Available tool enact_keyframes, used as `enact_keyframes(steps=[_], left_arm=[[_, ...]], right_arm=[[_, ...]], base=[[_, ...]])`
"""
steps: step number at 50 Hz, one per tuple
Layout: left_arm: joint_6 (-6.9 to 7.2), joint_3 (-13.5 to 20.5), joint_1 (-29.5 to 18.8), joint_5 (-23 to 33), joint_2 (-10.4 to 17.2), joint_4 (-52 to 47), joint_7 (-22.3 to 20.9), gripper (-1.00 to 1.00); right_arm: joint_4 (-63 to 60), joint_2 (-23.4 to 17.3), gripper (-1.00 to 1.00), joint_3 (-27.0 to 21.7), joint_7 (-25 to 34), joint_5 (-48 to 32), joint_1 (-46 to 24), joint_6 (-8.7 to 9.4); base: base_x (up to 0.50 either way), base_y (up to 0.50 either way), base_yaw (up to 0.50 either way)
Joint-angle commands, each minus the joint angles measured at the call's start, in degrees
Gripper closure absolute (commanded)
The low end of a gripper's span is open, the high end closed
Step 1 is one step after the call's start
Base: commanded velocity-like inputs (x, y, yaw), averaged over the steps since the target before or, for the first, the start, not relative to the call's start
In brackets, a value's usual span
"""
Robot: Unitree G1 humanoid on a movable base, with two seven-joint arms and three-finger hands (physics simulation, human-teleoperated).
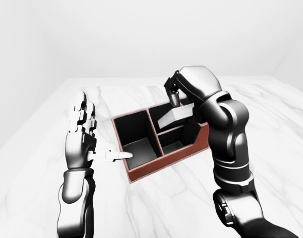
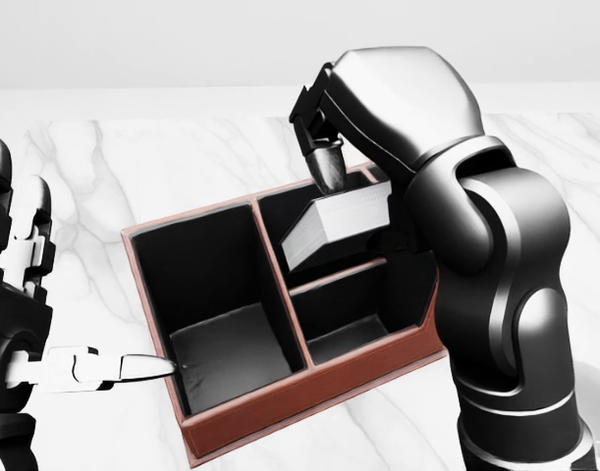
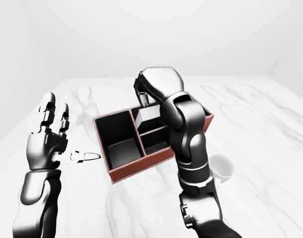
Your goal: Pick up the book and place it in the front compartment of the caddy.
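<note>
The caddy (image 2: 309,392) is red-brown with a black inside: one long compartment on the left, two small ones in the middle and more of the caddy to their right, partly hidden by my right arm. My right hand (image 2: 327,162) is shut on the grey book (image 2: 344,224). It holds the book tilted over the upper small compartment, with the book's lower end still above the caddy. My left hand (image 1: 91,134) is open just left of the caddy, fingers up. Its thumb points at the caddy's left wall, and I cannot tell whether it touches.
The caddy stands on a white marble table (image 1: 166,208). A white cup (image 3: 221,167) sits on the table to the right of my right arm in the right-eye view. The table's far edge (image 1: 141,78) meets a plain white wall.
</note>
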Motion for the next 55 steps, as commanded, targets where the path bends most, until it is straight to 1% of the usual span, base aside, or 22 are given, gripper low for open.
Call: enact_keyframes(steps=[1, 15, 29, 49, 55], left_arm=[[0.0, -0.2, 0.2, 0.0, 0.0, -0.5, 0.0, -1.0], [0.0, -0.1, -0.1, -0.1, 0.0, 0.1, 0.0, -1.0], [0.0, -0.1, -0.1, -0.1, 0.0, -0.2, 0.1, -1.0], [0.0, 0.0, 0.0, -0.2, 0.0, -0.7, 0.1, -1.0], [0.0, -0.2, 0.0, -0.1, -0.1, -0.3, 0.1, -1.0]], right_arm=[[7.9, -0.7, 1.0, -0.4, 0.0, 1.0, -5.6, 0.0], [16.6, -1.0, 1.0, -0.4, 0.0, 2.1, -10.8, 0.0], [24.3, -2.1, 1.0, -0.5, 0.0, 3.2, -13.1, 0.0], [33.0, -1.4, 1.0, -0.1, 0.0, 4.6, -18.0, 0.0], [38.1, -1.4, 1.0, -0.1, 0.0, 5.8, -20.2, 0.0]], base=[[0.0, 0.0, 0.0], [0.0, 0.0, 0.0], [0.0, 0.0, 0.0], [0.0, 0.0, 0.0], [0.0, 0.0, 0.0]])
